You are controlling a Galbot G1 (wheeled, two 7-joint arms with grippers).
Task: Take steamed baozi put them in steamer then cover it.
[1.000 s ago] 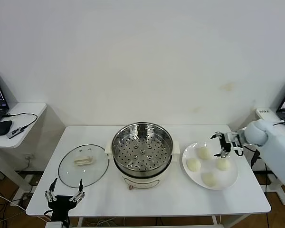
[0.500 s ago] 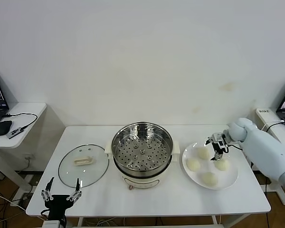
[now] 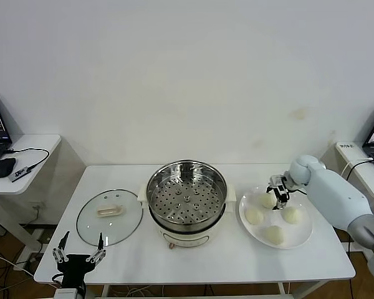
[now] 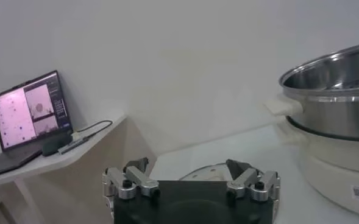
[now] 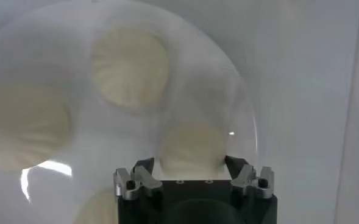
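Head view, my right gripper (image 3: 279, 194): down over the flat white plate (image 3: 302, 237) near the table's right edge, fingers straddling the small cream-white round bun (image 3: 267, 200) at the plate's back corner; I judge they are closing on it, but I cannot tell if the grip is made
Head view, the other buns: three more smooth cream-white buns lie on the same plate, one (image 3: 254, 215) on the steamer side, one (image 3: 292, 214) toward the right edge, one (image 3: 274, 233) nearest the front edge
Head view, steamer: round shiny stainless-steel pot (image 3: 186, 194) on its cream-white base at the middle of the white table (image 3: 224, 265), perforated tray bare, no bun inside
Head view, cover: round clear glass lid (image 3: 110, 216) with cream handle lies flat near the left edge, apart from the pot
Head view, my left gripper (image 3: 78, 255): idle at the front left corner, fingers spread wide, holding nothing
Left wrist view: my spread fingers (image 4: 136, 180) are empty; the pot's rim (image 4: 328, 97) shows off to one side
Right wrist view: a bun (image 5: 190, 150) sits between my fingertips (image 5: 139, 176), partly closed around it; contact unclear
Progress: nothing loaded so far; four buns to move, then the lid to set on
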